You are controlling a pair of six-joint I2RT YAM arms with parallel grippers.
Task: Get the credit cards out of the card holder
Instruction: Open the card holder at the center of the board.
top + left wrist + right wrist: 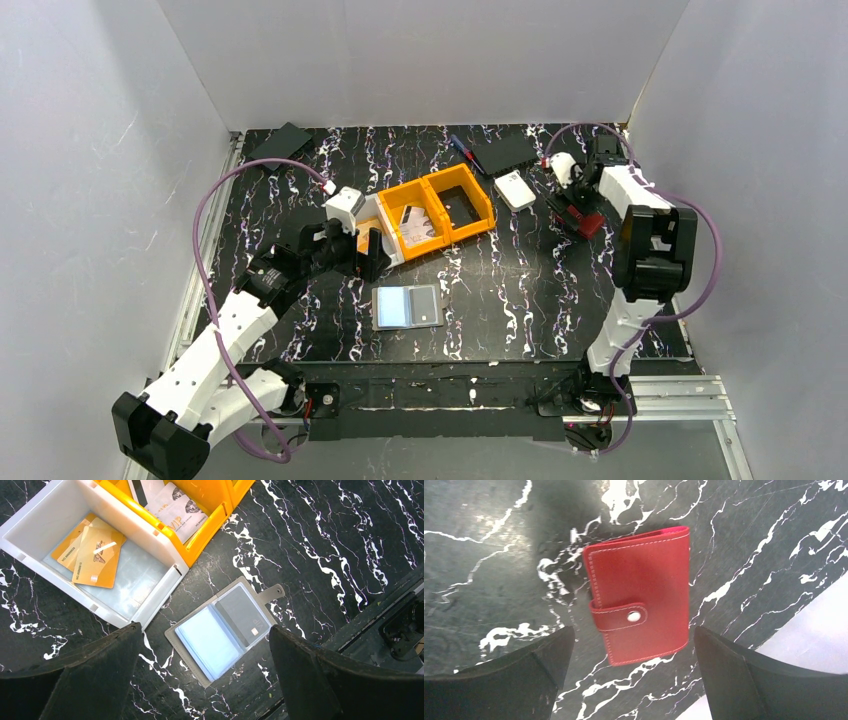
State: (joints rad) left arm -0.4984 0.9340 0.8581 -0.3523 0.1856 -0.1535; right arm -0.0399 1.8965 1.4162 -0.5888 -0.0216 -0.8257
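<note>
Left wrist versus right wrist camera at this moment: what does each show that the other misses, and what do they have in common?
Only the left wrist: a white bin holding gold cards, an orange bin holding greyish cards, and an open grey card holder with one dark card in a sleeve. Only the right wrist: a closed red card holder, its strap snapped shut. Both: the black marbled table and that arm's own jaws, left gripper and right gripper, open above a holder.

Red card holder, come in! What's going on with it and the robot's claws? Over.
Left gripper and right gripper open, empty. Red card holder snapped shut, flat under right gripper. Nothing on top of it.
</note>
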